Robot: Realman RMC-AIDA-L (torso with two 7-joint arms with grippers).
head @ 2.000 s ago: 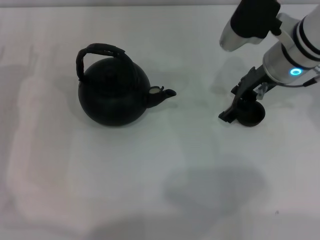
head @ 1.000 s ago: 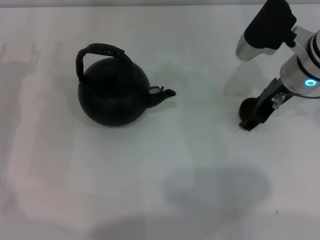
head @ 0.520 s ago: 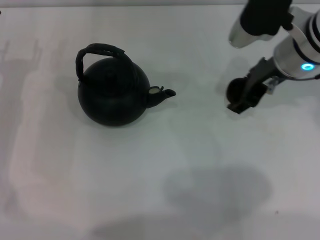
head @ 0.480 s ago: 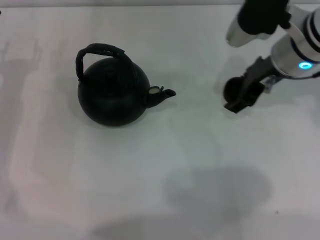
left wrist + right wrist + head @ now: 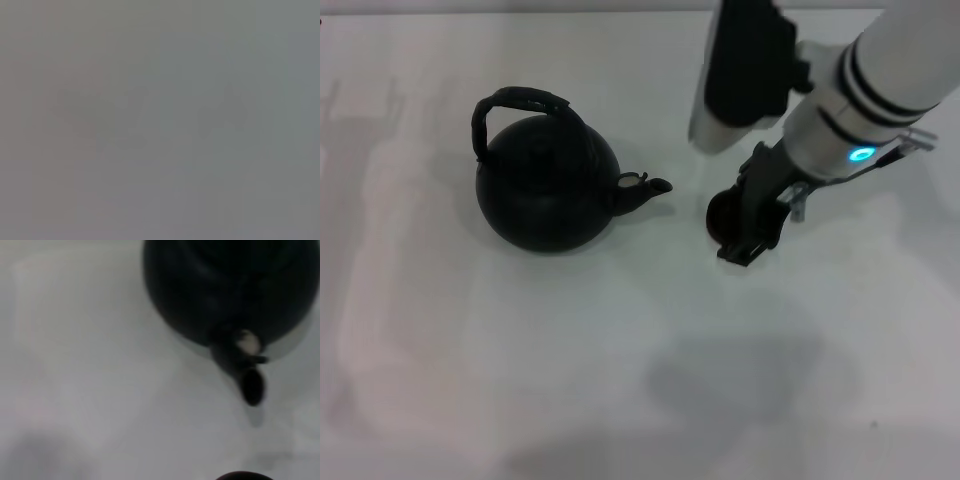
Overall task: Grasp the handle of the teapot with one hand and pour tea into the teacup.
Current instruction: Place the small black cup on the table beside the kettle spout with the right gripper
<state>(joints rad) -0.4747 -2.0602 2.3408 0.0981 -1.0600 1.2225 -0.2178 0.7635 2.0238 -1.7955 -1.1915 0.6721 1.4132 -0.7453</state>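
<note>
The round black teapot (image 5: 545,190) stands on the white table at the left, its arched dark handle (image 5: 520,101) upright and its spout (image 5: 655,187) pointing right. Nothing touches the handle. The small dark teacup (image 5: 721,215) is just right of the spout, with my right gripper (image 5: 742,236) shut on it and covering much of it. The right wrist view shows the teapot (image 5: 225,285), its spout (image 5: 250,382) and a sliver of the teacup's rim (image 5: 243,476). My left gripper is out of view; the left wrist view shows only plain grey.
The white table (image 5: 570,380) runs on in front of and behind the teapot. My right arm (image 5: 860,90) reaches in from the upper right, over the far right part of the table.
My right gripper has carried the teacup leftwards from the table's right side to a spot close beside the teapot's spout. The teapot has not moved.
</note>
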